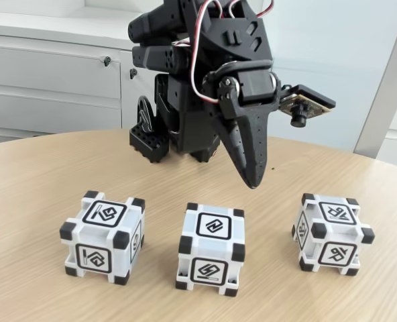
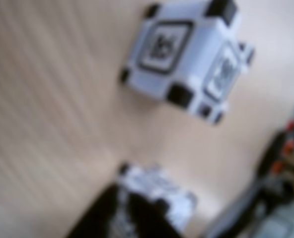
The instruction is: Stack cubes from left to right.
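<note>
Three white cubes with black corners and framed glyphs stand in a row on the wooden table (image 1: 37,181): the left cube (image 1: 104,237), the middle cube (image 1: 210,248) and the right cube (image 1: 332,233), all apart from one another. My black gripper (image 1: 253,182) hangs in the air behind the row, above the gap between the middle and right cubes, its fingers together in one point and holding nothing. The blurred wrist view has one cube (image 2: 184,49) at the top and a second cube (image 2: 162,191) low down, partly hidden behind the dark gripper (image 2: 124,215).
The arm's black base (image 1: 151,137) stands at the back of the table. White cabinets (image 1: 51,80) with a lock line the wall behind it. Red and dark cabling (image 2: 281,158) runs along the right edge of the wrist view.
</note>
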You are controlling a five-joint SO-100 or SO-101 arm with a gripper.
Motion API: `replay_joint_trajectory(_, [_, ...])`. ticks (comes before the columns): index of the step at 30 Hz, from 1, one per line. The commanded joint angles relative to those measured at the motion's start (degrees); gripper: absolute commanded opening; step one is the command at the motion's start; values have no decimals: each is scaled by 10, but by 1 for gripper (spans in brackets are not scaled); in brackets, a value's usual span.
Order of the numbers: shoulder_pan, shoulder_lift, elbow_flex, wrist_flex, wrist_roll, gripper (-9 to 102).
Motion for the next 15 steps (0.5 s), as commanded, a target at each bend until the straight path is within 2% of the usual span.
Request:
replay_joint_trajectory(1, [2,36,-5,-8,-3,0])
replay_joint_trajectory(15, [1,33,-8,-8,0,0])
